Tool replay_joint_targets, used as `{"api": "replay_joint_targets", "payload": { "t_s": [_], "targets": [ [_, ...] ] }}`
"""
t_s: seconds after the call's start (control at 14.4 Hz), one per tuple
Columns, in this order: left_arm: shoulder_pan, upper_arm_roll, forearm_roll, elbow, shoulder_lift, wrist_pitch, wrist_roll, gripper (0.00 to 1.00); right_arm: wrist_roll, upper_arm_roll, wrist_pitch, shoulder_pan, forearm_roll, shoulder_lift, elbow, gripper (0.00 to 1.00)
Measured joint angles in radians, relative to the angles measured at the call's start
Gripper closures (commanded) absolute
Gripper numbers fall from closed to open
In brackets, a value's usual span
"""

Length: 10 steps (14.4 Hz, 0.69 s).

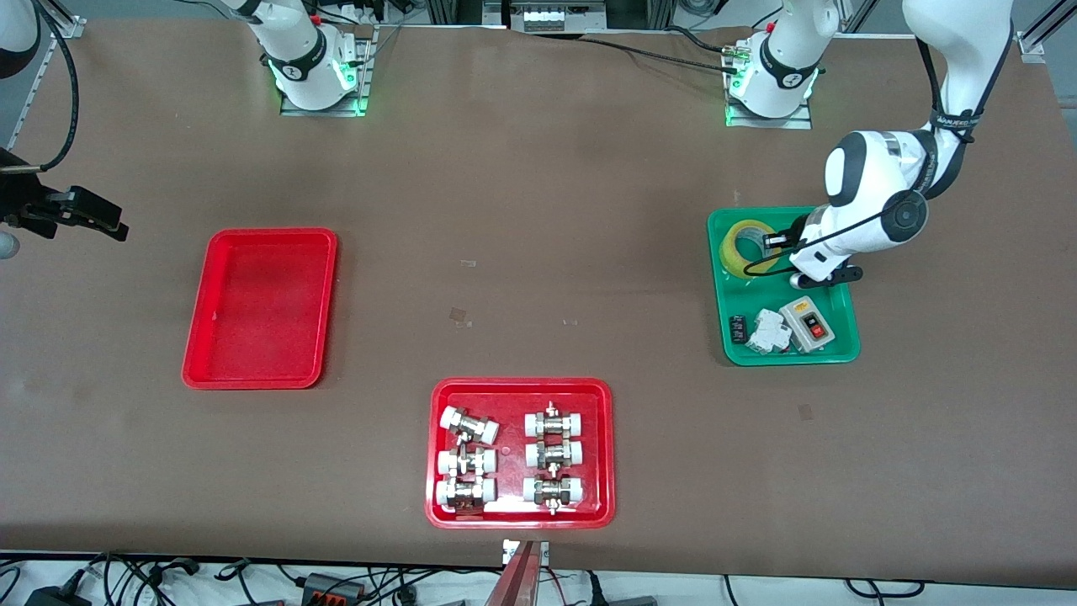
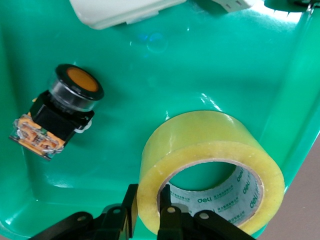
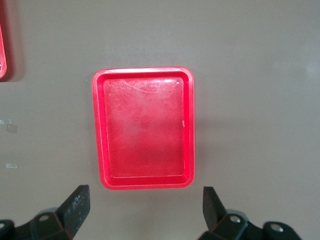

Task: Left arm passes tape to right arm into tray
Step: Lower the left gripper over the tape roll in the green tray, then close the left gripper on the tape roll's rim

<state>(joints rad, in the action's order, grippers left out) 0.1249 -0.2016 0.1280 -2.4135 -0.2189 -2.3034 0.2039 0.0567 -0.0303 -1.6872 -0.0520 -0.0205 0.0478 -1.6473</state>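
The yellow tape [image 1: 740, 246] lies in the green tray [image 1: 757, 295] at the left arm's end of the table. My left gripper [image 1: 778, 241] is down in that tray, shut on the tape's wall [image 2: 210, 145], with one finger [image 2: 126, 210] outside the ring and the other [image 2: 170, 210] inside it. The plain red tray [image 1: 261, 307] sits empty toward the right arm's end; it also shows in the right wrist view [image 3: 145, 130]. My right gripper [image 1: 114, 225] is open and empty, held over bare table beside that red tray.
The green tray also holds a grey switch box [image 1: 809, 326], a white part [image 1: 770, 332] and an orange-capped push button [image 2: 65, 110]. A red tray of white-capped metal fittings [image 1: 522, 454] sits at the table's front edge, mid-table.
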Motion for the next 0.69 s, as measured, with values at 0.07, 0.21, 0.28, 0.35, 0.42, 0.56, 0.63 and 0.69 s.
{"api": "replay_joint_targets", "payload": {
  "t_s": [0.07, 0.21, 0.28, 0.35, 0.42, 0.56, 0.63, 0.69],
  "targets": [
    [-0.003, -0.009, 0.0, 0.001, 0.0, 0.002, 0.019, 0.88, 0.0, 0.0, 0.0, 0.0, 0.0, 0.0, 0.0, 0.0],
    [-0.006, -0.014, 0.0, 0.014, 0.0, 0.023, 0.028, 0.89, 0.0, 0.0, 0.0, 0.0, 0.0, 0.0, 0.0, 0.0],
    [-0.005, -0.014, 0.0, 0.033, 0.001, 0.052, 0.028, 0.89, 0.0, 0.0, 0.0, 0.0, 0.0, 0.0, 0.0, 0.0],
    [-0.005, -0.014, 0.0, 0.062, 0.002, 0.091, 0.028, 0.9, 0.0, 0.0, 0.0, 0.0, 0.0, 0.0, 0.0, 0.0],
    [-0.004, -0.014, 0.0, 0.103, 0.004, 0.143, 0.028, 0.91, 0.0, 0.0, -0.001, 0.0, 0.0, 0.0, 0.0, 0.0],
    [-0.005, -0.014, 0.0, 0.199, 0.007, 0.259, 0.028, 0.95, 0.0, 0.0, -0.001, 0.0, 0.0, 0.0, 0.0, 0.0],
    [-0.005, -0.014, 0.0, 0.247, 0.008, 0.317, 0.028, 0.97, 0.0, 0.001, -0.001, 0.0, 0.0, 0.0, 0.0, 0.0],
    [-0.006, -0.015, 0.0, 0.291, 0.01, 0.369, 0.028, 0.97, 0.0, 0.004, -0.001, 0.001, 0.0, 0.0, 0.0, 0.0]
  ]
}}
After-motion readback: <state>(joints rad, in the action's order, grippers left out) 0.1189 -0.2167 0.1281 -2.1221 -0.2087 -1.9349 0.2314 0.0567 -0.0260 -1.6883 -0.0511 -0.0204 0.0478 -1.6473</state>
